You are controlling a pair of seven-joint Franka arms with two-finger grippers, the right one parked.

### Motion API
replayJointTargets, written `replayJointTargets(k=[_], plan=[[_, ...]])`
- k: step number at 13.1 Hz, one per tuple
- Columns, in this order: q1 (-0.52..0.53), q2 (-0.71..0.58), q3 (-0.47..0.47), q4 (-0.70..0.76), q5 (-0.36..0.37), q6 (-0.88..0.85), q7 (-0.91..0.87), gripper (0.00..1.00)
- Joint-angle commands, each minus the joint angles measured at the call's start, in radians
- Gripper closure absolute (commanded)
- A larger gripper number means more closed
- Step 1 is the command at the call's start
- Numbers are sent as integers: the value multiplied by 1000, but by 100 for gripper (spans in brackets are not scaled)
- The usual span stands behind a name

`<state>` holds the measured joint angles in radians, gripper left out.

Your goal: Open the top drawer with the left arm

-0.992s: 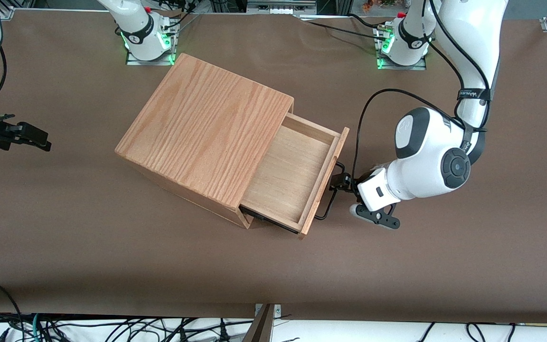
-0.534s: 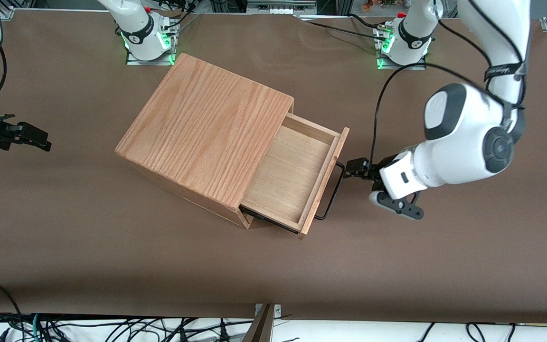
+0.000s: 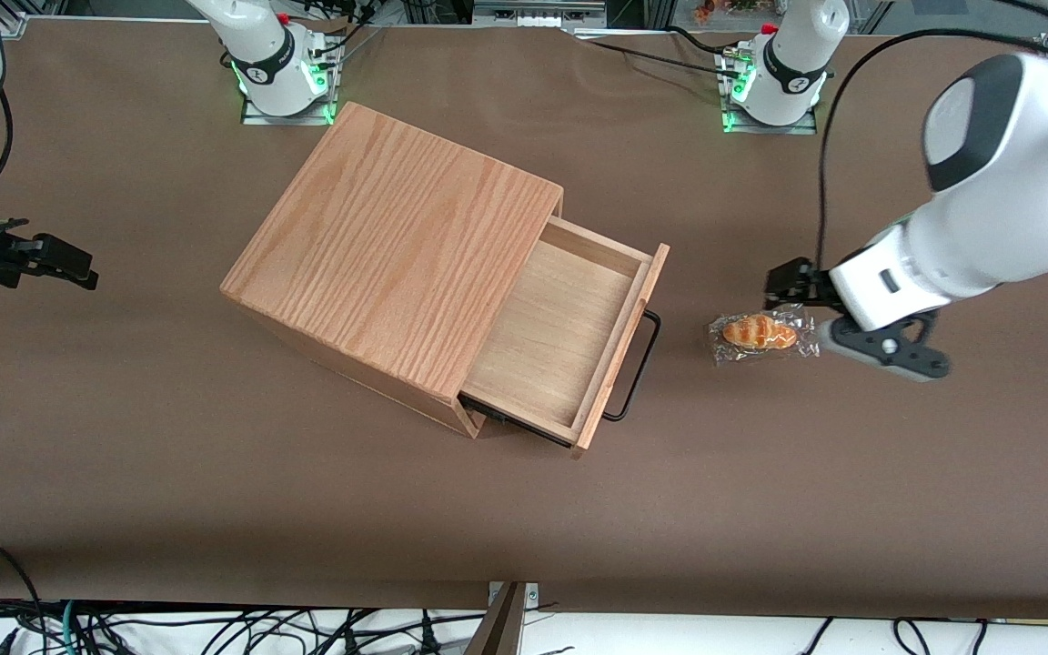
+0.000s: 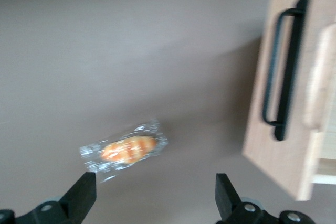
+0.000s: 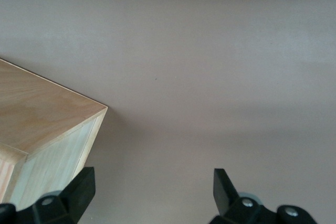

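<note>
The left arm (image 3: 988, 200) runs off the frame edge in the front view, so only its base, forearm, one dark-capped joint and the wrist show. Its gripper (image 3: 783, 289) is mostly masked by the wrist housing there; the wrist view gives it better, with two black fingers (image 4: 80, 195) spread wide apart and nothing between them. That wrist view is soft with blur, and the wrapped pastry (image 4: 126, 149) reads only as an orange, croissant-like roll in crinkled clear film. In the front view the same wrapped pastry (image 3: 760, 333) lies on the brown table (image 3: 215, 473), with the gripper above it and nearer to the front camera.

The top drawer (image 3: 560, 337) stands pulled out of the oak-grain cabinet (image 3: 397, 264), its pale base bare. Its black wire handle (image 3: 638, 364) juts from the drawer front toward the working arm's end of the table. Below the drawer's near corner only a dark sliver of the cabinet's lower part can be seen. In the wrist view the drawer front (image 4: 273, 108) is cut off at the frame edge.

Half a second ago the gripper hung just beside the handle; now it is well apart from it, drawn off toward the working arm's end, and the pastry that the arm had covered is exposed. The drawer has not shifted.
</note>
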<state>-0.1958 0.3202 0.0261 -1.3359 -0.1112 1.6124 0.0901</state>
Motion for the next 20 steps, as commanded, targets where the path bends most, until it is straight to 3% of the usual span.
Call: replayJointTargets(k=[1, 3, 6, 9, 10, 20], plan=[[19, -55, -11, -8, 90, -55, -1, 0], [24, -108, -8, -21, 79, -42, -12, 0], [76, -235, -20, -199, 82, -17, -123, 0], [214, -357, -162, -388, 93, 78, -138, 0], [214, -386, -169, -429, 93, 101, -136, 0], [223, -317, -170, -358, 107, 15, -124, 0]])
